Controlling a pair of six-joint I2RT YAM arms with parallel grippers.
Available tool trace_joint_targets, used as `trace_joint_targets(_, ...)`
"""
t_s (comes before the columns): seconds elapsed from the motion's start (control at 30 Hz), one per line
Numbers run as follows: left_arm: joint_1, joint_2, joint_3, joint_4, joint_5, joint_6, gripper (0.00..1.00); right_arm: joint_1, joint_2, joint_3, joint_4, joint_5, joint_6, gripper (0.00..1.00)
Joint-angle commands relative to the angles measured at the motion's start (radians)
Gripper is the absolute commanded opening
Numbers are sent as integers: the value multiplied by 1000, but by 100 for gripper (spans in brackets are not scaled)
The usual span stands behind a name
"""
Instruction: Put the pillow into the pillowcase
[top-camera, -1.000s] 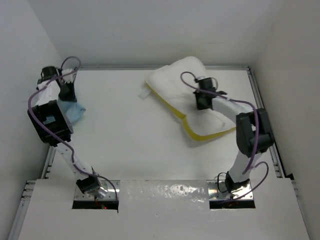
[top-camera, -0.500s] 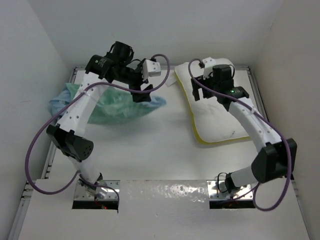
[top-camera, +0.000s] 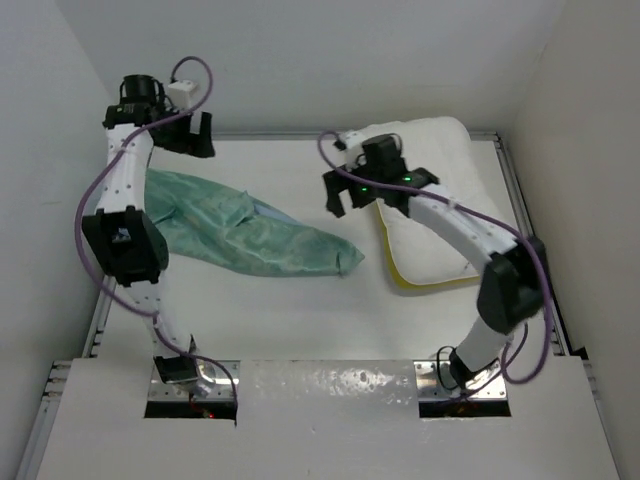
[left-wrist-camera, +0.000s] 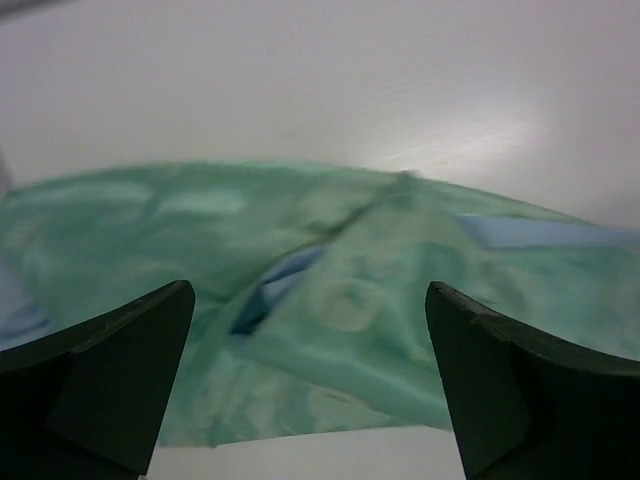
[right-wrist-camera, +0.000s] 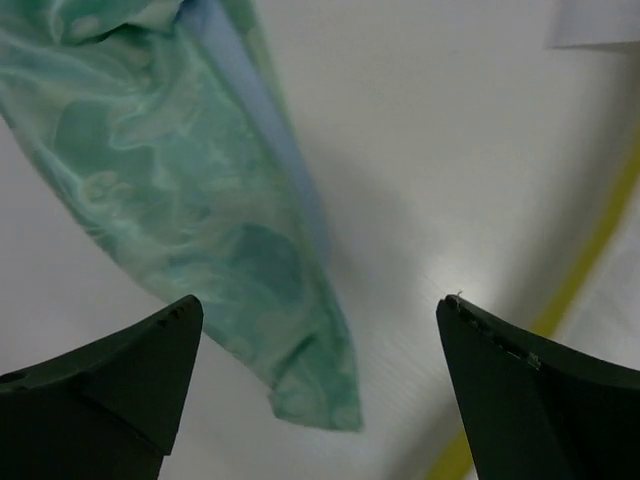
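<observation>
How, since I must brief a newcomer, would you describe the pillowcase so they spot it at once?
On the white table, look left of the puffy white pillow. The pillowcase lies crumpled there, reaching toward the middle. It is the only coloured cloth: sea-green with pale scrolls, a light-blue strip showing.

Left arm (top-camera: 120, 235) runs up the left side to the far-left corner, with the left gripper (top-camera: 198, 135) held high there, jaws spread wide and empty. Right arm (top-camera: 470, 230) bends in from the right toward the middle, and the right gripper (top-camera: 338, 195) is spread wide too, gripping nothing.
</observation>
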Motion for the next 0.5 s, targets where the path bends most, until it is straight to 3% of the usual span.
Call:
trace_joint_targets(0.0,168,156,40,24,-208,-94,100,51,184,110,-45,-127,62,99)
trace_joint_targets(0.1,228,215,37,19,-257,-35,100,62,326,171,-107,-74,80,99)
trace_joint_targets(0.23,261,247,-88,25,-294,35,100,72,399,112,-121,-75,42,99)
trace_joint_targets(0.37,288,255,-230,180,-349,34,100,105,425,30,-99,-75,36,97)
trace_joint_targets(0.43,287,265,-259,241,-334,35,100,103,439,4,-81,-91,51,85)
trace_joint_targets(0.47,285,264,-265,260,-305,28,96,105,440,2,-79,-94,59,64)
